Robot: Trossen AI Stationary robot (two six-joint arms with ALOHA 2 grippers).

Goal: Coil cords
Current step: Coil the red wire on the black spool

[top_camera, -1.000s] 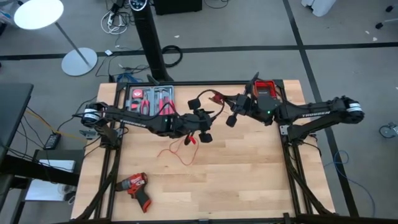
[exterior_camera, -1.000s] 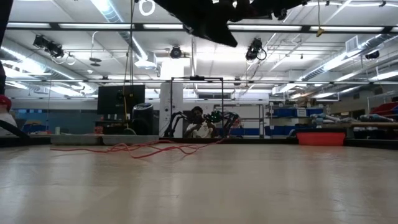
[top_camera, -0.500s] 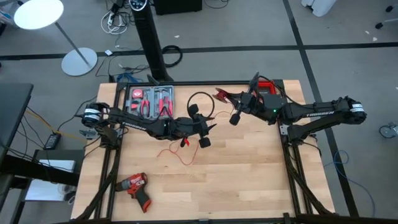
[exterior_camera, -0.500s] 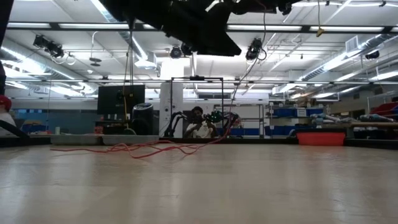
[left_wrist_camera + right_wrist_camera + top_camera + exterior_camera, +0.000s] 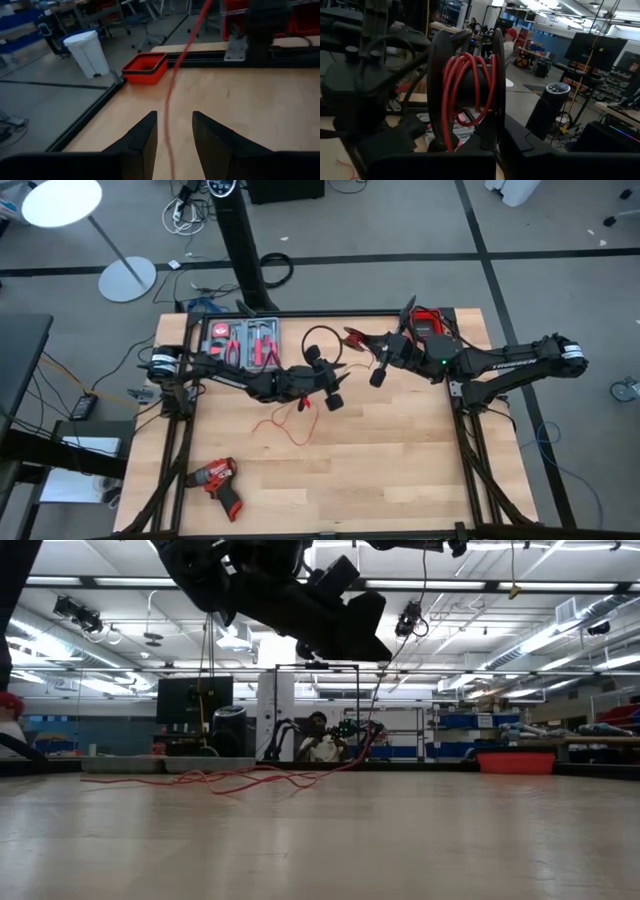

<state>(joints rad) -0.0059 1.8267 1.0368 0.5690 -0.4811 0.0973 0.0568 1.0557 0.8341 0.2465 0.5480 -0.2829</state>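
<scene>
A thin red cord is partly wound on a black spool (image 5: 470, 85), seen beside my right gripper in the high view as spool (image 5: 353, 337). My right gripper (image 5: 374, 348) is shut on the spool, high above the table's far middle. From there the red cord (image 5: 378, 705) drops slanting to the tabletop, where its loose part (image 5: 290, 423) lies in slack curves. My left gripper (image 5: 174, 135) is open, and the red cord (image 5: 172, 90) runs through the gap between its fingers; whether it touches them I cannot tell. In the high view my left gripper (image 5: 336, 386) is just left of the spool. My right gripper pinches one flange of the spool at its lower rim (image 5: 496, 131) between its two fingers. The fingers reach out level from the table's right side. The spool is lifted clear of the table, standing on edge, with red cord wound round its core.
A tray of red-handled tools (image 5: 240, 342) sits at the far left. A red drill (image 5: 220, 478) lies near the front left. A red bin (image 5: 428, 318) stands at the far right corner. A person (image 5: 320, 747) is beyond the table's far edge.
My left gripper has come down toward the table and rolled about its own axis, staying near the table's middle with the red cord between its fingers. The spool and the loose cord on the table have kept their places.
</scene>
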